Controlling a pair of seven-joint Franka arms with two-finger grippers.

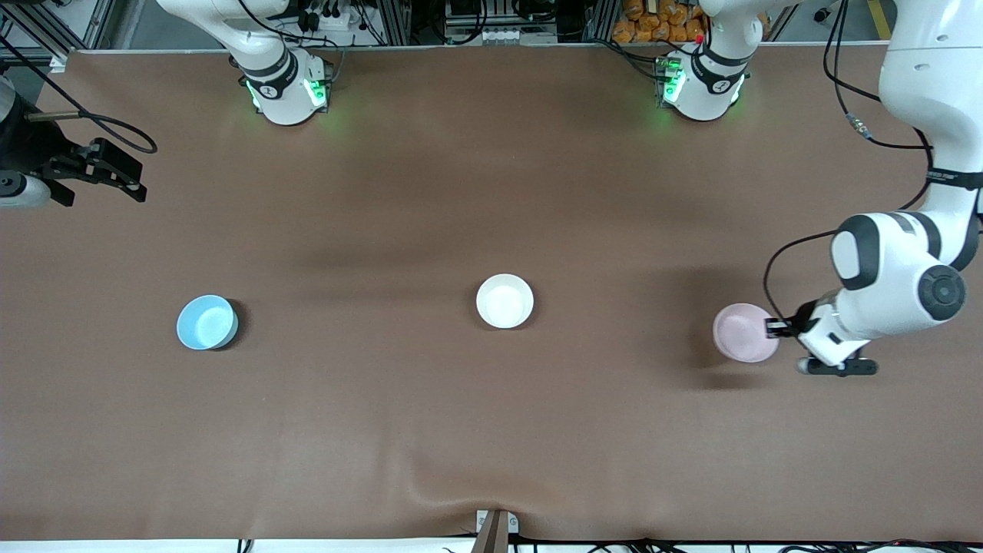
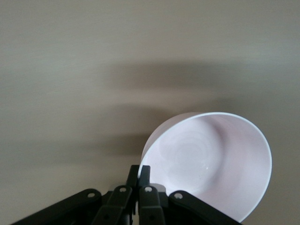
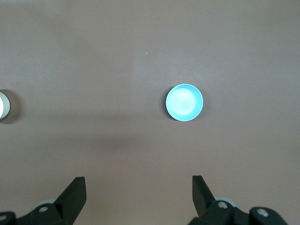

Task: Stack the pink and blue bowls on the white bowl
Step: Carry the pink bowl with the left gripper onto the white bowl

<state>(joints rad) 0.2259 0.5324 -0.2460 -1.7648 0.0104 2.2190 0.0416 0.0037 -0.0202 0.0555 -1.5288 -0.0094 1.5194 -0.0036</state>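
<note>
The pale pink bowl (image 1: 741,332) is toward the left arm's end of the table. My left gripper (image 1: 774,329) is shut on its rim. In the left wrist view the fingers (image 2: 144,173) pinch the rim of the pink bowl (image 2: 211,164), which hangs tilted a little above the table. The white bowl (image 1: 504,301) sits mid-table. The light blue bowl (image 1: 206,322) sits toward the right arm's end. My right gripper (image 1: 100,184) waits open and empty, high above that end of the table. Its wrist view shows the blue bowl (image 3: 184,102) below the open right gripper (image 3: 138,192).
The table is covered with a brown cloth (image 1: 491,430). Both arm bases (image 1: 288,88) stand along the table edge farthest from the front camera. The white bowl's edge shows in the right wrist view (image 3: 3,107).
</note>
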